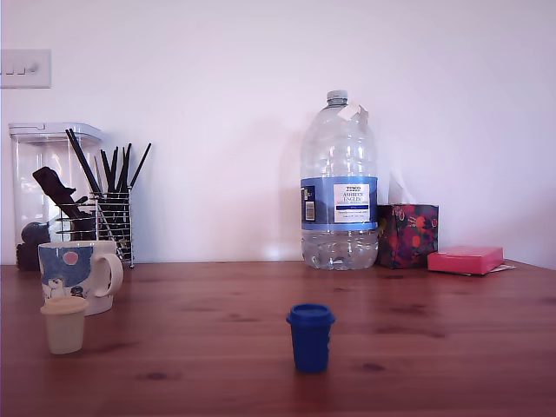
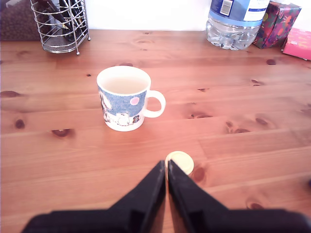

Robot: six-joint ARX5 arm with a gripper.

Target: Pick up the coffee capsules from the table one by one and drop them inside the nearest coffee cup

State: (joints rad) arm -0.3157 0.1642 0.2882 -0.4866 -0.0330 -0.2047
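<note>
Gripper (image 2: 166, 167) seen only in wrist view, black fingers (image 2: 146, 191) pressed together at the tips, holding nothing, tips just short of the cream capsule (image 2: 179, 161) top. Cream capsule stands upright on the wooden table (image 1: 434, 330), in front of the white penguin mug (image 1: 78, 274) at the exterior view's left, near it; can't tell from that view if they touch, wrist view shows a gap of bare wood between them. Mug upright, inside looks empty in wrist view. Blue capsule (image 1: 310, 337) upright near the table's middle in exterior view, well apart from mug and cream capsule. Behind the mug: wire holder of black sticks (image 1: 111, 217) and clear plastic canister (image 1: 39, 187). Back by the wall: big water bottle (image 1: 339, 195), floral tissue box (image 1: 408, 234), pink flat box (image 1: 466, 259) toward the exterior view's right.
</note>
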